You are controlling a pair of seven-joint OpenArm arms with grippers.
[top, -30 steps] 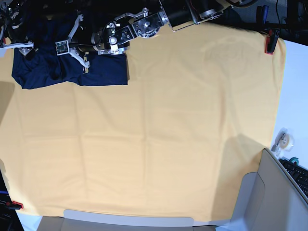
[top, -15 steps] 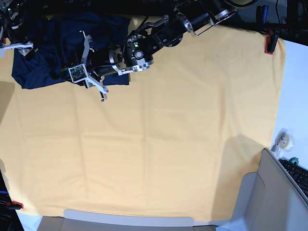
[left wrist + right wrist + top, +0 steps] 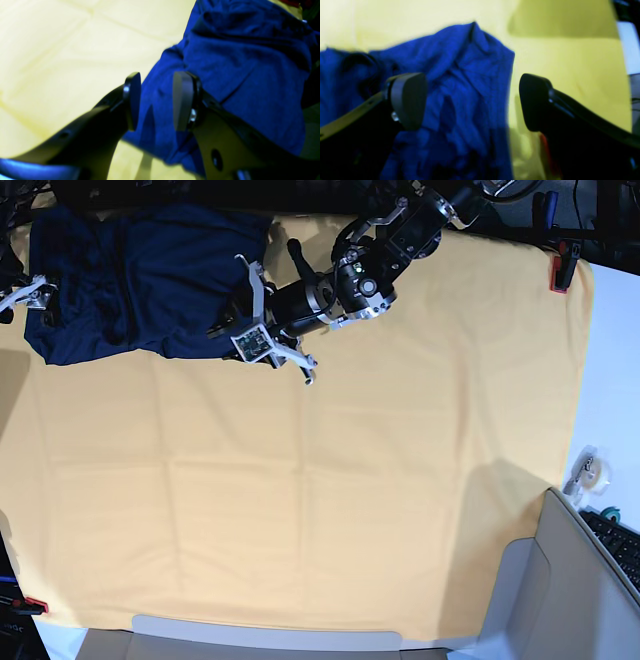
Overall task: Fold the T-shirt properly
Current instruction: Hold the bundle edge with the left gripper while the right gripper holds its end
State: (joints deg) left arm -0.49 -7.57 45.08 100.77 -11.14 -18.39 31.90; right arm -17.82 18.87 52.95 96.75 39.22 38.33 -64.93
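Note:
The dark navy T-shirt [image 3: 130, 280] lies rumpled at the far left corner of the yellow cloth [image 3: 350, 480]. My left gripper [image 3: 228, 330] hangs over the shirt's right edge. In the left wrist view the left gripper [image 3: 156, 100] has its pads a little apart, with nothing between them and blue fabric [image 3: 250, 75] beneath. My right gripper [image 3: 15, 295] is at the shirt's left edge. In the right wrist view the right gripper [image 3: 472, 100] is wide open above the shirt's border [image 3: 470, 75], holding nothing.
Red clamps [image 3: 560, 270] [image 3: 30, 605] pin the yellow cloth at two corners. A tape roll [image 3: 585, 470] and a keyboard [image 3: 620, 545] sit at the right edge. A grey bin [image 3: 560, 580] stands at the front right.
My left gripper moved right across the shirt to its right edge. The shirt stayed spread about as it was. The right gripper shifted slightly left.

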